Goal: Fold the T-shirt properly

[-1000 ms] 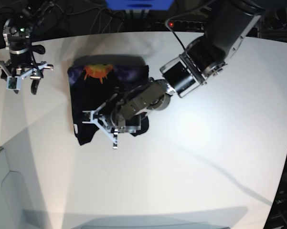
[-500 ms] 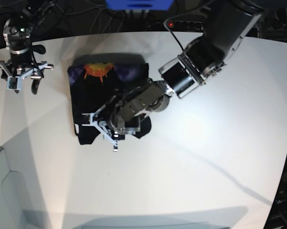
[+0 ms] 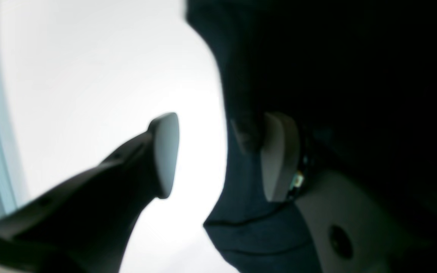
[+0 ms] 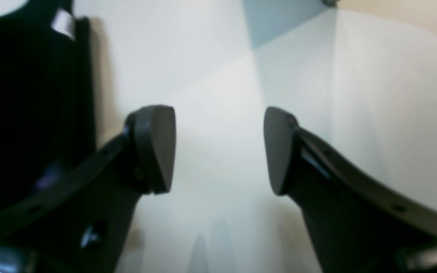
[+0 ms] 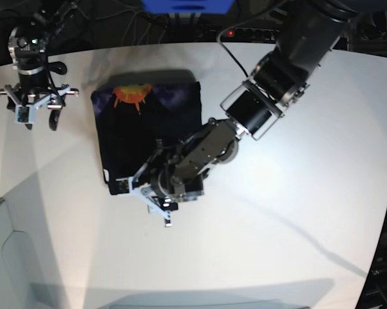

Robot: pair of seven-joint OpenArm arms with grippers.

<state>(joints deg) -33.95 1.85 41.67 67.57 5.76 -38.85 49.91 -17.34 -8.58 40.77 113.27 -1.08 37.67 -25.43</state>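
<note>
Left gripper (image 3: 220,157): you are holding it well apart at the fingers, with nothing pinched between the pads. One finger is standing over bare white table (image 3: 101,94), the other over black cloth; whether that one is touching the fabric, you cannot tell.

Right gripper (image 4: 220,149): you are keeping it wide and empty, its fingers pointing over white table at the far left of the scene, apart from the cloth.

T-shirt (image 5: 125,138): one, black, lying folded into a rough block left of the table's middle. Its orange and purple print (image 5: 132,95) is showing along the far edge; a small white tag (image 4: 63,24) is showing at its left edge, toward the near end. The shirt is lying beneath and to the far side of your left gripper, which is hovering at its near edge, and to the right of your right gripper.
</note>
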